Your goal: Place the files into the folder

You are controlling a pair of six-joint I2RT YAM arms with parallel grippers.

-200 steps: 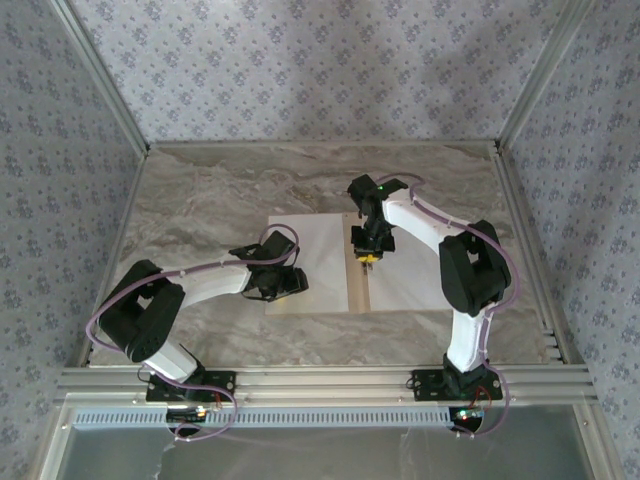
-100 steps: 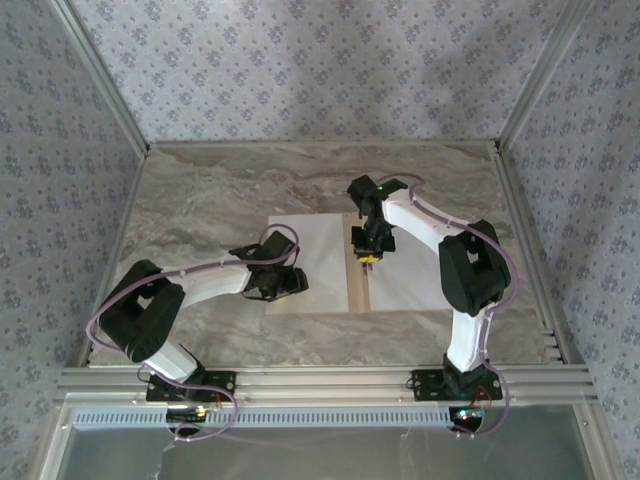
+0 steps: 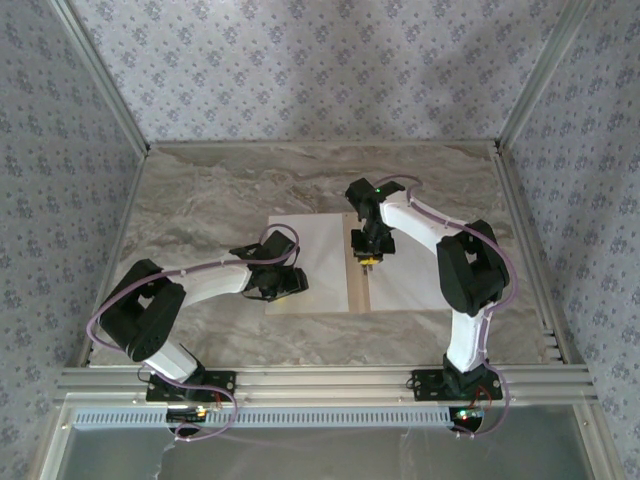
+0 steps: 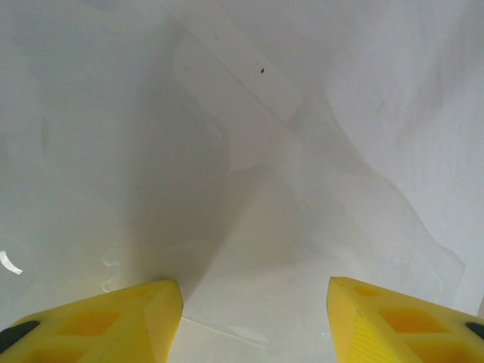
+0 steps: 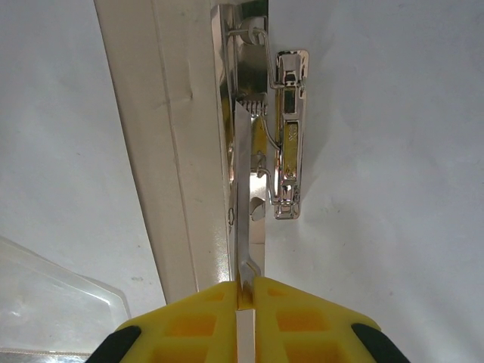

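Right wrist view: the right claw point(image 5: 244, 293) is pinched shut on the thin steel lever point(image 5: 243, 174) of the chrome spring clamp point(image 5: 288, 128) at the spine of the flat tan cardboard folder point(image 5: 151, 113), with plain white paper sheets point(image 5: 378, 189) lying either side. If the lever slips, it could snap down and crease a sheet. The left claw point(image 4: 253, 302), jaws apart over white paper, seems to pin nothing.

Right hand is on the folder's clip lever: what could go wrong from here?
The right hand pinches only the end of the thin clip lever; it could slip out and snap back. The right sheet lies beside the clip, so a dragged lever might crease it. The left hand is open over the left sheet, gripping nothing; that sheet could slide.
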